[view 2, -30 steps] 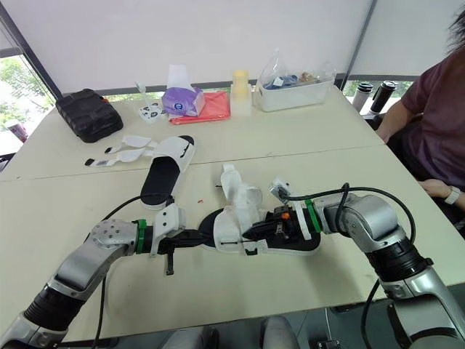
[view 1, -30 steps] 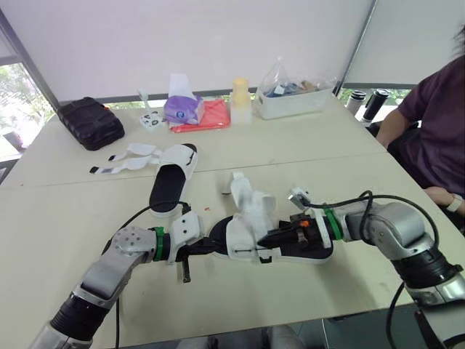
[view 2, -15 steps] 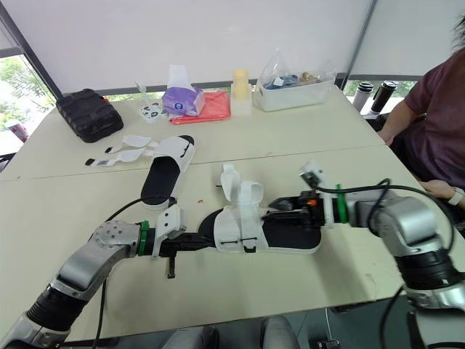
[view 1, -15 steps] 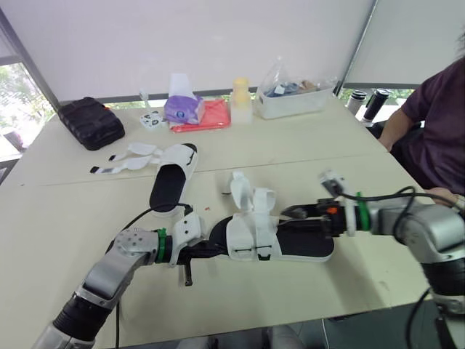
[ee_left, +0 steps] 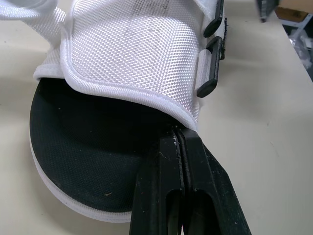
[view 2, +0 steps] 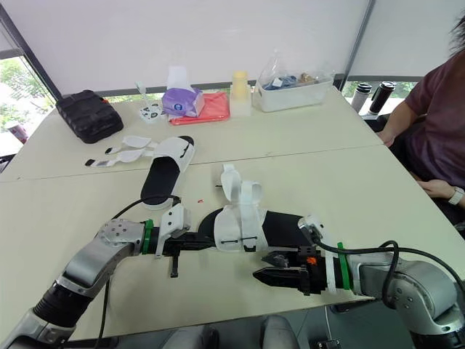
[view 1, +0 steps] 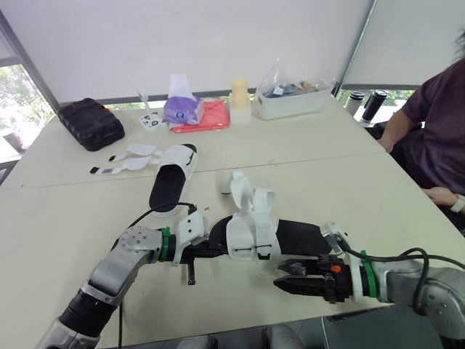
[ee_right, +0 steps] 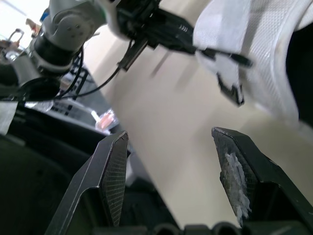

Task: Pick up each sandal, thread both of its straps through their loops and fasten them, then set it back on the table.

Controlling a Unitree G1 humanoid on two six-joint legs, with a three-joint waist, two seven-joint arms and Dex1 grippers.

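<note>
Nearest, the right gripper [view 1: 280, 276] hangs low over the table [view 1: 65, 218], just this side of the near sandal [view 1: 301, 236], jaws spread wide and empty. That sandal lies flat, toe to the left, its white straps [view 1: 247, 196] standing up loose. The left gripper [view 1: 215, 251] is pinched tight on its toe rim (right where sole meets upper). Farther left lies the far sandal [view 1: 171, 182], straps splayed flat. A person [view 1: 436, 131] sits far right.

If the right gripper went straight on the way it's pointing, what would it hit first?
The right gripper points across bare table, past the sandal, toward the left gripper; likely that first, though depth is unclear.
</note>
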